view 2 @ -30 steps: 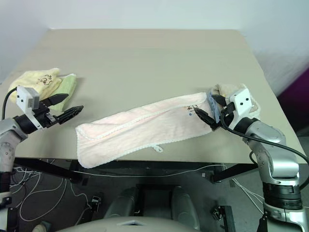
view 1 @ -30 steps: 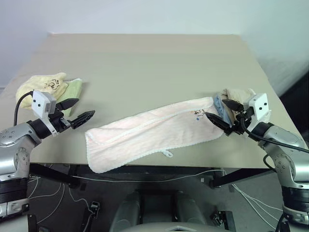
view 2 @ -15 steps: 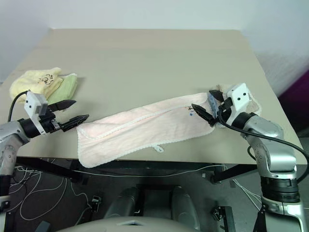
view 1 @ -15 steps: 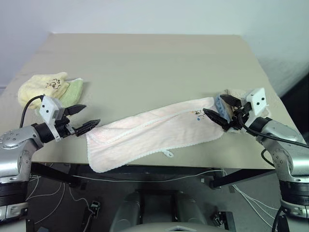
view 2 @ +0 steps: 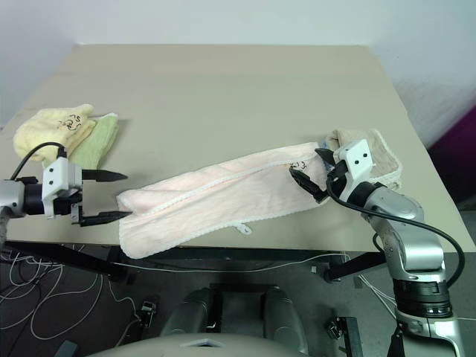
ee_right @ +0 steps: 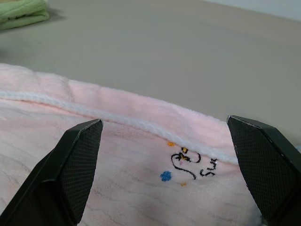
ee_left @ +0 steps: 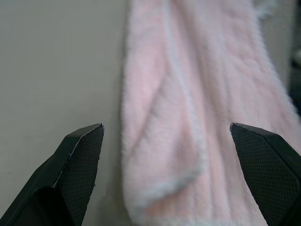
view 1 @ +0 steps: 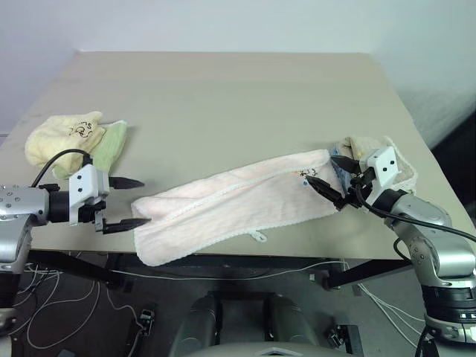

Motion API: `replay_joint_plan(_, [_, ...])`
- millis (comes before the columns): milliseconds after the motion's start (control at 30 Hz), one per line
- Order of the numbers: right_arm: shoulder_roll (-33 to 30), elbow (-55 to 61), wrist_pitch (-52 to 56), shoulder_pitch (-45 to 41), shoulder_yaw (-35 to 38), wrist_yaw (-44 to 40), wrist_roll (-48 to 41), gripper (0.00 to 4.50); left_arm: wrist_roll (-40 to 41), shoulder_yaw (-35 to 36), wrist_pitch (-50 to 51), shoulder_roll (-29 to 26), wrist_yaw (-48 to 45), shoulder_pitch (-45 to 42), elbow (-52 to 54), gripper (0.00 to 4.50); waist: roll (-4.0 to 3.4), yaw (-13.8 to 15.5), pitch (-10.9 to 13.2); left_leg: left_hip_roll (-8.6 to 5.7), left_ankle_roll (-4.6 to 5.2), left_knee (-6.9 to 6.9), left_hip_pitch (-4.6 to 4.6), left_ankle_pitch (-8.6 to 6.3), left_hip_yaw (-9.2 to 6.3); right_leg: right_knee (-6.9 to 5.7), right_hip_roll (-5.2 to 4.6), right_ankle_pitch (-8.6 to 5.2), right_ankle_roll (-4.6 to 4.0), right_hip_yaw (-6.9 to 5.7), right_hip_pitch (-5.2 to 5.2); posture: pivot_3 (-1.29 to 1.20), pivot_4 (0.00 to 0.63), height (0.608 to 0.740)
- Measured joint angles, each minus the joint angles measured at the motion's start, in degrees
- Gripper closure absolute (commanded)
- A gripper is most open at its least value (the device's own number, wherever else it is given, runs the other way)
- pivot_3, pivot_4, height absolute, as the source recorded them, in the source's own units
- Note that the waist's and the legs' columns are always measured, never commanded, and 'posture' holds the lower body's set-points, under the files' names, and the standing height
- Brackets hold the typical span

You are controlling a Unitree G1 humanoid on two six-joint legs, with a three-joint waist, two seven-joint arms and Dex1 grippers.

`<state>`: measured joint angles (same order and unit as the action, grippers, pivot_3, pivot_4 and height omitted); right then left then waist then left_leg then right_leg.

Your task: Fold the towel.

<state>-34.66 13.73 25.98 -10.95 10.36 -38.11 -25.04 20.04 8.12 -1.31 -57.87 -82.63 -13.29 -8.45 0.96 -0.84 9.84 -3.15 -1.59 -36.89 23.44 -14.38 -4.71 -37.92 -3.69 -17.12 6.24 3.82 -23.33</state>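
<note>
1. Lying diagonally along the bench's (view 1: 223, 97) near edge, the towel (view 1: 238, 204) is already doubled lengthwise.
2. Left pincer (view 1: 132, 201) – spread wide, empty – faces one short end.
3. Right pincer (view 1: 327, 178) – equally wide, empty – straddles the logo end, seemingly positioned for gripping both ends.

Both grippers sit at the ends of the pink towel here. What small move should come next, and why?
Probably close both on the ends: the left gripper and right gripper stand open at opposite ends of the pink towel, which lies in a long strip, held by neither.
</note>
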Motion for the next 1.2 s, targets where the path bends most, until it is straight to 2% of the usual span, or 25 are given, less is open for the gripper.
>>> replay_joint_plan(167, [1.3, 0.2, -0.1, 0.4, -1.2, 0.5, 0.1, 0.05, -3.5, -5.0, -6.1, -0.8, -6.1, -3.2, -4.1, 0.00, 0.00, 0.0, 0.0, 0.00, 0.00, 0.00, 0.00, 0.00, 0.01, 0.00, 0.01, 0.00, 0.00, -0.03, 0.00, 0.00, 0.150, 0.740])
replay_joint_plan(400, [2.4, 1.0, -0.4, 1.4, -1.9, 1.7, 0.2, 0.05, -11.1, -9.8, -22.8, 1.4, -5.6, -8.9, -14.3, 0.00, 0.00, 0.0, 0.0, -0.01, 0.01, -0.03, 0.00, 0.00, 0.02, -0.02, 0.04, 0.00, 0.01, -0.05, 0.00, 0.00, 0.150, 0.740])
replay_joint_plan(633, [3.0, 1.8, -0.8, 2.0, -2.1, 2.5, 0.6, 0.05, -12.2, -14.3, -27.4, 3.9, -7.5, -13.8, -17.7, 0.00, 0.00, -0.1, 0.0, 0.00, 0.03, -0.08, 0.00, -0.01, 0.02, -0.06, 0.11, 0.00, 0.02, -0.08, 0.01, 0.00, 0.150, 0.740])
replay_joint_plan(733, [3.3, 1.9, -1.0, 2.6, -2.2, 2.9, 0.7, 0.00, -13.6, -16.0, -29.3, 4.0, -8.1, -16.3, -20.3, 0.59, 0.00, -0.2, 0.0, -0.01, 0.04, -0.10, 0.00, 0.00, 0.03, -0.08, 0.15, 0.00, 0.03, -0.08, 0.01, 0.00, 0.150, 0.740])
replay_joint_plan(1100, [4.1, 2.3, -1.3, 3.4, -2.2, 3.6, 1.2, 0.00, -16.1, -18.9, -34.0, 5.2, -8.5, -21.0, -27.2, 4.33, 0.01, -0.2, 0.0, -0.01, 0.04, -0.14, 0.00, 0.00, 0.03, -0.11, 0.20, -0.01, 0.04, -0.10, 0.02, 0.00, 0.150, 0.740])
replay_joint_plan(1200, [4.3, 2.3, -1.3, 3.7, -2.2, 3.6, 1.2, 0.00, -16.1, -18.9, -34.3, 5.2, -8.5, -21.3, -27.9, 4.43, 0.01, -0.2, 0.0, -0.02, 0.05, -0.14, 0.00, 0.00, 0.02, -0.11, 0.20, -0.01, 0.04, -0.10, 0.02, 0.00, 0.150, 0.740])
